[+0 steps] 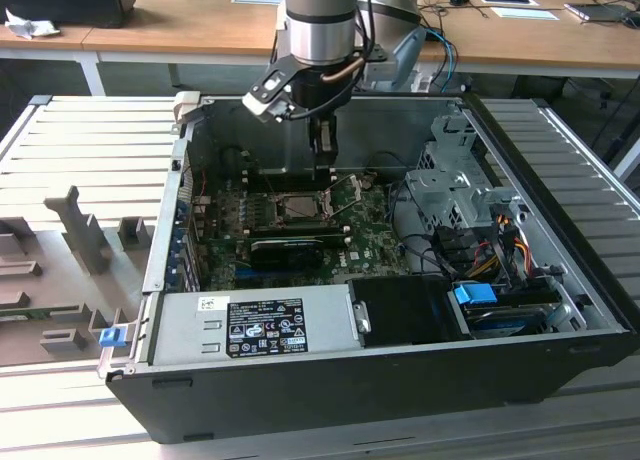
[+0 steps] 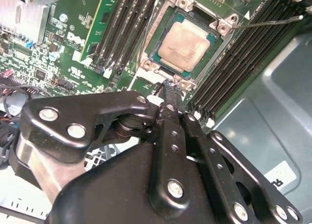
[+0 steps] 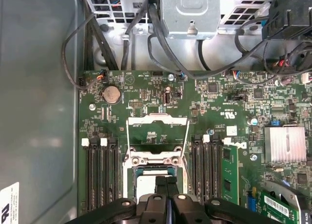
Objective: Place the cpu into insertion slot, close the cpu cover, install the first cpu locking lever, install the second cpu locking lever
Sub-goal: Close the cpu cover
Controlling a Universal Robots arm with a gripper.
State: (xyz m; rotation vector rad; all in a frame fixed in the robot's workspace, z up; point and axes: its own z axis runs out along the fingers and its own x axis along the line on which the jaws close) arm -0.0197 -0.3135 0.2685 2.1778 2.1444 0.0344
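A grey slatted surface [image 1: 90, 140] carries an open black metal computer case [image 1: 330, 390] lying on its side. A silver and grey robot arm [image 1: 320, 20] reaches down into it. Along the case's near wall, well apart from the insertion slot, sits a silver power supply box [image 1: 190, 325] with a black label [image 1: 267, 327] printed in white and a smaller white label beside it.

The green motherboard [image 3: 219, 97] bears white print and a white sticker. The insertion slot [image 3: 146, 160], a square dark socket in a silvery metal frame, lies near the board's middle. Long black memory slots [image 3: 100, 175] flank the insertion slot on two sides, and one holds a green memory stick [image 3: 228, 170]. A long black card [image 1: 285, 248] lies just beside the insertion slot in the exterior view. A silver finned heat sink [image 3: 285, 143] stands farther from it, beyond the memory stick.

The black metal tool [image 2: 168, 85] hangs at the insertion slot's edge with its fingers pressed together and nothing between them. Whether the tips touch the frame I cannot tell.

The cpu cover [image 3: 156, 121], a thin silvery frame plate, is swung open off the insertion slot. The cpu [image 2: 187, 45], a small flat square chip with a dull silvery top, sits inside the insertion slot. Two thin wire levers [image 3: 128, 141] stand at the insertion slot. A round silver coin battery [image 3: 111, 93] lies beyond the open cover.
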